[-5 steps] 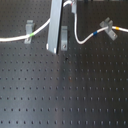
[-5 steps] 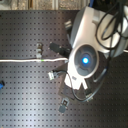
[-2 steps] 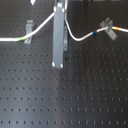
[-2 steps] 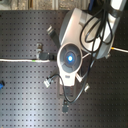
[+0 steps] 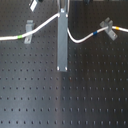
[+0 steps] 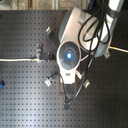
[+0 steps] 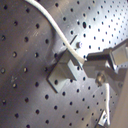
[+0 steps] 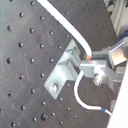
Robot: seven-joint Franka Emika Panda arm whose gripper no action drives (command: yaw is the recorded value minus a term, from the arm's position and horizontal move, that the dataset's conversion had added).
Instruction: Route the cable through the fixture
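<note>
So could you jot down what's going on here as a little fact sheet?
Surface: black perforated metal board
Cable: long thin white cord with coloured bands, draped across the board
Fixture: small upright grey metal clip, bolted to the board
Cable at fixture: lies at the clip's slotted top in both wrist views
Fingers: gripper shut on the cord beside the clip
Other clips: slanted grey clip; forked pale-grey clip

cable hidden behind arm in second exterior view, gripper cut off

Black perforated board, slanted clip
</note>
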